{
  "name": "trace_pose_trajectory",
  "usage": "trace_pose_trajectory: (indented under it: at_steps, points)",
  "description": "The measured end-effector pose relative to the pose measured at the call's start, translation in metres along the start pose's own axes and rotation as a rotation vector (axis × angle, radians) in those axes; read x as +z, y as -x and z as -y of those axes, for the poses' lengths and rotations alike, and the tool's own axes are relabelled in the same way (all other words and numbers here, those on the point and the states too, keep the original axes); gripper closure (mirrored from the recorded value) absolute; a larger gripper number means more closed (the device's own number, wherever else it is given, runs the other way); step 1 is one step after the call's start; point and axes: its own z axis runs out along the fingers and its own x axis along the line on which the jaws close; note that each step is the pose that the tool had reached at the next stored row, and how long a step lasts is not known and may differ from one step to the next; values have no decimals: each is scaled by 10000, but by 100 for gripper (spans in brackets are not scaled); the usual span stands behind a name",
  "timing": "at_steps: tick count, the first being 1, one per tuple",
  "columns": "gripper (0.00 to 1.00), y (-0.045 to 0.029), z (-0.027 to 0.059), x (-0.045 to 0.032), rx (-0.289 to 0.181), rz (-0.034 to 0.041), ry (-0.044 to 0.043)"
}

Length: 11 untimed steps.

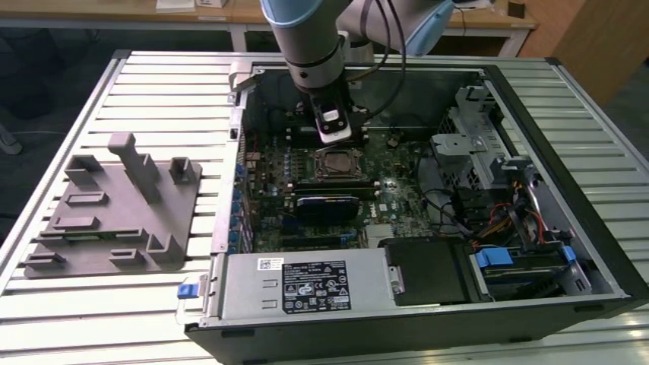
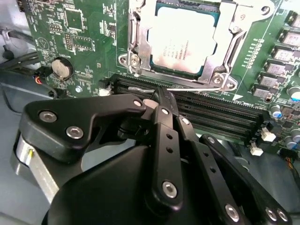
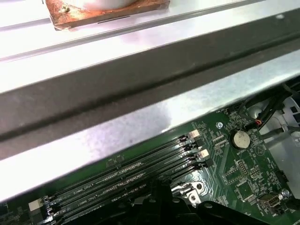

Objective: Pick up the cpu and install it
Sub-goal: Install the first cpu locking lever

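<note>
Closest to the lens, my black pincer (image 2: 161,101) has its fingers drawn together on nothing, just beside the socket. Inside that socket's metal frame (image 2: 140,56) lies the flat square silvery-grey cpu (image 2: 183,40); seating looks done, latching I cannot judge.

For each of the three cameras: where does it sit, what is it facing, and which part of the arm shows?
Exterior view: off the arm, above, facing the open computer case; arm and gripper over the motherboard.
Second wrist view: on the wrist, facing the cpu seated in its socket; black gripper linkage in front.
First wrist view: on the wrist, facing the case wall.
Both wrist views share the memory slots.
</note>
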Motion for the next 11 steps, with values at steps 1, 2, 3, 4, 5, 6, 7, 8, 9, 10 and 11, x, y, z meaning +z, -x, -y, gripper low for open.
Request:
trace_pose_trajectory:
  at_steps: [1,2,3,4,5,6,7,8,9,10,11]
  points:
    - [89,-1,0,-1,0,1,0]
    - [89,-3,1,0,-1,11,2]
    - [89,-6,3,2,-11,45,7]
    - [89,-9,6,6,-22,88,14]
    - [89,-13,8,10,-32,127,24]
    - [89,-18,11,14,-39,161,37]
    - [89,-24,14,17,-44,188,49]
    - [89,-31,17,19,-48,207,58]
    - [89,-37,20,20,-52,223,66]
    - [89,-43,22,21,-55,237,72]
    - [89,-50,25,22,-59,252,77]
